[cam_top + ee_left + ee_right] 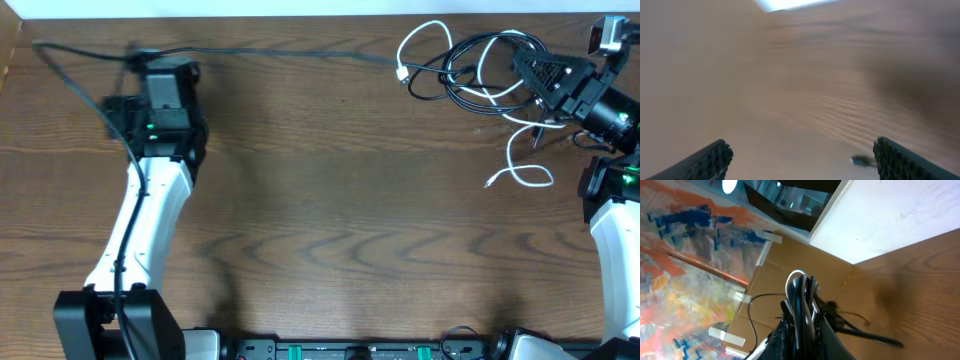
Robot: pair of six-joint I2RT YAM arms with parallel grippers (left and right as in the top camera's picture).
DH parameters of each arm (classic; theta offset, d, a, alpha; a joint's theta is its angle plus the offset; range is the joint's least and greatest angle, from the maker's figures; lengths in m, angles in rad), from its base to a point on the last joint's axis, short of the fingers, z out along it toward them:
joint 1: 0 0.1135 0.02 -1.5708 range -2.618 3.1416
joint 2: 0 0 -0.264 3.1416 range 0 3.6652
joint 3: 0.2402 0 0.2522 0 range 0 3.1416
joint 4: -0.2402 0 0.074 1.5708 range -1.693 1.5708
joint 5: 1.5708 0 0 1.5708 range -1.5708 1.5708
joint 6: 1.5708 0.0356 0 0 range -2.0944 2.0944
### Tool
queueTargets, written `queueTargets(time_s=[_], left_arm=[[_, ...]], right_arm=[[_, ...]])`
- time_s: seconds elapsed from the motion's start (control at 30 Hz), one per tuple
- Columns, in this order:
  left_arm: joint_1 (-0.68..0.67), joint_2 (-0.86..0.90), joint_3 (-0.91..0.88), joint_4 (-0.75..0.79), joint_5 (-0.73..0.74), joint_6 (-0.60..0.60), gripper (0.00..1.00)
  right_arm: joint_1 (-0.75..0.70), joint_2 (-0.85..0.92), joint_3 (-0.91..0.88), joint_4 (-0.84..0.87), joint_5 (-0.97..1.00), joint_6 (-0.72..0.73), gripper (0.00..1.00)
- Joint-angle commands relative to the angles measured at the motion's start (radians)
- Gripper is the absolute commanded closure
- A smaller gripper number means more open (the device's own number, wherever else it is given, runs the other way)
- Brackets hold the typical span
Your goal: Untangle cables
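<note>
1. The cables point(470, 68) are bunched in a knot at the far right corner of the table point(330, 230); black loops and a white cord point(512, 155) cross over one another there, so to my eye the bulk of the untangling is not yet done.
2. One thin black cord point(300, 55) runs out of the knot in a nearly straight line along the far edge toward the left arm; I'd say that one is mostly drawn out, though I can't tell whether its right end is free of the heap.
3. The white cord shows a loop on the left of the knot and a tail trailing toward the near side, clear of the rest; its middle is lost among the black loops.
4. The right gripper point(528, 68) sits over the knot, clamped tight; its wrist view shows white and black strands pinched together between the fingers, several at once rather than one.
5. The left gripper point(801, 152) has its fingers wide apart with nothing between them; that view is blurred, and a small dark smudge beside one finger I can't make out; from above it hangs at the far-left end of the black cord.
6. What's left, as I judge it: part the black loops from the white cord; lay each one apart.
</note>
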Motion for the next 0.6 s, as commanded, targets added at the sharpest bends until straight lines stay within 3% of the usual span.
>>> queueTargets(time_s=[0.0, 0.43, 0.57], left_arm=[[-0.066, -0.002, 0.009, -0.063, 0.566, 0.168, 0.09], [-0.198, -0.002, 0.009, -0.568, 1.112, 0.499, 0.09], [-0.204, -0.005, 0.009, -0.626, 1.301, 0.606, 0.09]], right_arm=[[-0.008, -0.019, 0.013, 0.003, 0.031, -0.014, 0.99], [-0.008, -0.019, 0.013, 0.003, 0.042, -0.014, 0.99], [-0.008, -0.019, 0.013, 0.003, 0.048, -0.014, 0.99]])
